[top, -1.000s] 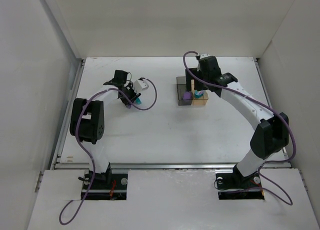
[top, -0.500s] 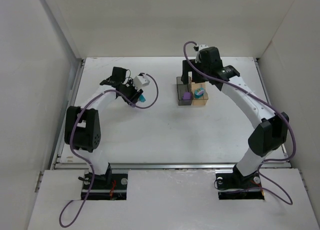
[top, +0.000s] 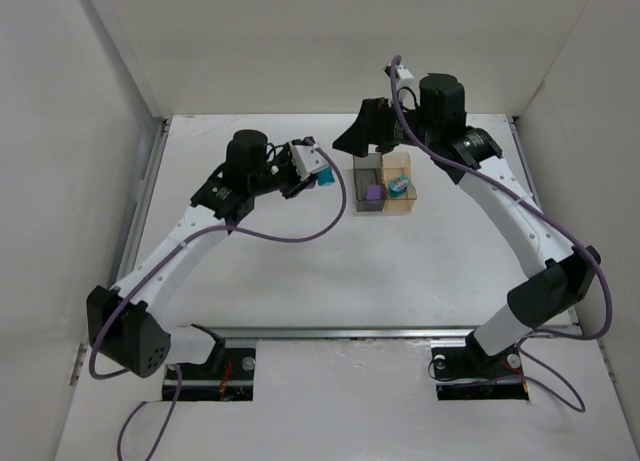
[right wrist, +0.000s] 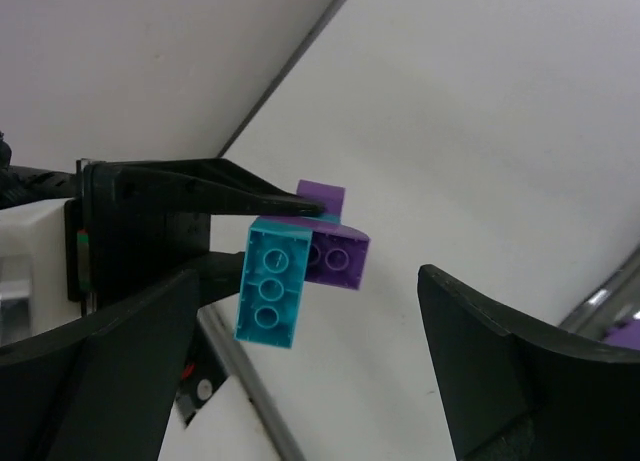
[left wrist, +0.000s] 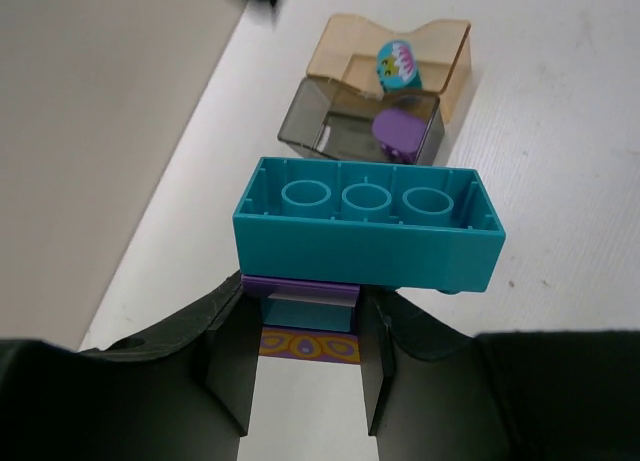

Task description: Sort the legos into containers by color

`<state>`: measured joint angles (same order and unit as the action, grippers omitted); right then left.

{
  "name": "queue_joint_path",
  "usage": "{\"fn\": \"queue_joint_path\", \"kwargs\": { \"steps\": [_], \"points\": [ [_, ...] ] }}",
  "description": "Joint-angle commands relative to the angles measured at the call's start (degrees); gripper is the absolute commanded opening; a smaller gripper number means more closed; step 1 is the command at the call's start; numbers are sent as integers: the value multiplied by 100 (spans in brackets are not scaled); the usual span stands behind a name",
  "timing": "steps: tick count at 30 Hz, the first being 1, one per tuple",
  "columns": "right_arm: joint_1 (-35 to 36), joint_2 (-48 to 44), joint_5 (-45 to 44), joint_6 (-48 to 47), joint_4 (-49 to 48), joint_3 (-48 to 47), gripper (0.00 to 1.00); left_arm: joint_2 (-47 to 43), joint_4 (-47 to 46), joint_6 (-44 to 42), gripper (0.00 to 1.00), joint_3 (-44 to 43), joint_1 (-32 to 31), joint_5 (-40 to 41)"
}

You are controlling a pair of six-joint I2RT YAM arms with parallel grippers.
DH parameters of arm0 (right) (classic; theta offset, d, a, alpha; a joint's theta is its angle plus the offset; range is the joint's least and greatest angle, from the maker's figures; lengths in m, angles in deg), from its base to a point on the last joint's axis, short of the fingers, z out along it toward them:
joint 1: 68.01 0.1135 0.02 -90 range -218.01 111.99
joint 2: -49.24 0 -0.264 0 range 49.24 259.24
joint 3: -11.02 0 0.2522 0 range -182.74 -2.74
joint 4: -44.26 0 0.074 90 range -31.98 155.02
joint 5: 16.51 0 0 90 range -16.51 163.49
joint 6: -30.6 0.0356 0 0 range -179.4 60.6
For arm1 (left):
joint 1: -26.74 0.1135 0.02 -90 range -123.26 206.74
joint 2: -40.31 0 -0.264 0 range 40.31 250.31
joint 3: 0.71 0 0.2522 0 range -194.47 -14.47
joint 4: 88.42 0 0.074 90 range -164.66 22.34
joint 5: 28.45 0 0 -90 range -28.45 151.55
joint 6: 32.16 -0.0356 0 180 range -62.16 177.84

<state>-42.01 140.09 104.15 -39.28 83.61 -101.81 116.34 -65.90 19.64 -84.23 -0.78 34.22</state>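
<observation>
While the containers [top: 384, 185] sit on the white surface [top: 300, 271] with one lego in each, a brick stack [left wrist: 365, 231] is held up off the surface on their left-arm side. It is near them but not over either one. The stack is a long teal brick [left wrist: 368, 243] with smaller purple and teal bricks pressed against it. The left wrist view shows the long teal brick's hollow underside with its three round tubes. The left fingers [left wrist: 228, 366] are closed on the stack from both sides, gripping it at the smaller bricks, and the long teal brick juts out beyond their tips.

The grey bin [top: 367, 184] is the half of the containers nearer the stack, and it holds a rounded purple lego [top: 373, 193]. The amber bin [top: 399, 171] is joined to it on the far side from the stack and holds a teal lego [left wrist: 397, 63] with a printed face.

The right fingers [right wrist: 120, 381] hang above the surface just beyond the grey bin's far corner, between the containers and the stack. They are spread wide and hold nothing. The right wrist view looks out through their gap at the stack, which is apart from them.
</observation>
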Motion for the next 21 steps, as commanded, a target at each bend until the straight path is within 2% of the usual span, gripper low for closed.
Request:
{"fn": "queue_joint_path", "kwargs": {
  "steps": [1, 6, 10, 14, 18, 19, 21],
  "points": [
    [353, -120, 671, 335, -607, 256, 94, -378, -1093, 102, 0, 305, -270, 254],
    [608, -120, 477, 335, -669, 449, 89, -396, -1095, 294, 0, 156, -385, 404],
    [722, -173, 495, 335, -608, 573, 75, -273, -1095, 453, 0, 33, -385, 457],
    [722, -173, 222, 335, -493, 634, 52, -273, -1095, 558, 0, 32, -385, 457],
    [722, -120, 169, 335, -493, 634, 17, -273, -1095, 690, 0, 32, -385, 510],
    [722, -59, 117, 335, -493, 634, 4, -273, -1095, 691, 0, 32, -385, 510],
    [722, -58, -32, 335, -431, 634, 0, -273, -1017, 743, 0, 32, -385, 571]
  ]
}}
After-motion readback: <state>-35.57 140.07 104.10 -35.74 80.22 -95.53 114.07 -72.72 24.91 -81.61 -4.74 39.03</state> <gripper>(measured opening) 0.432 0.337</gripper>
